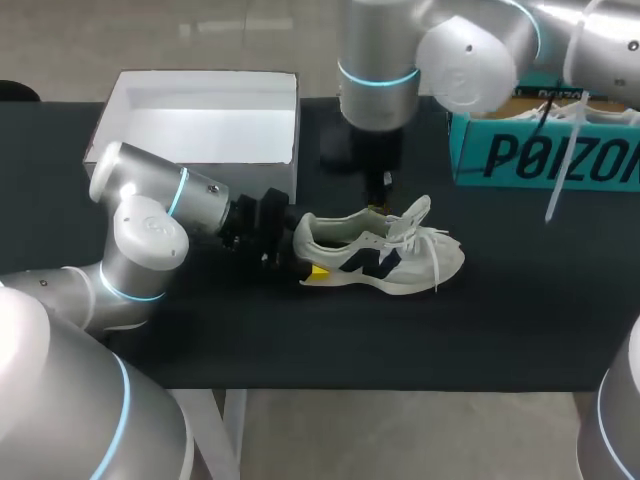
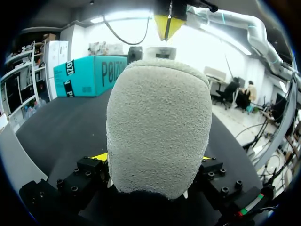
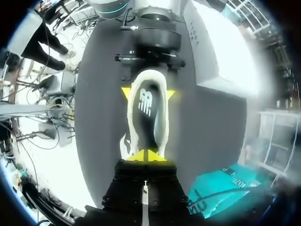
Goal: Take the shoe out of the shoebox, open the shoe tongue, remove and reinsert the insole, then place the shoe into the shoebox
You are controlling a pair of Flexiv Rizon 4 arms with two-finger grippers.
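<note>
While the shoe (image 1: 385,255) stands on the black table (image 1: 480,330), in front of the white box (image 1: 200,125) and the teal shoebox (image 1: 545,155), the left end effector (image 1: 305,257) grasps its heel from both sides. The right end effector (image 3: 145,155) hangs clenched just above the tongue.

Wide open on surface (image 1: 400,340) in front of shoe (image 1: 385,255) and past its toe. Blocked at heel by left hand (image 1: 305,262) clamped there. Blocked from above by right hand (image 1: 386,185) over tongue (image 1: 405,218). Hemmed behind by white box (image 1: 200,130), teal shoebox (image 1: 540,155); right arm (image 1: 375,90) between them.
</note>
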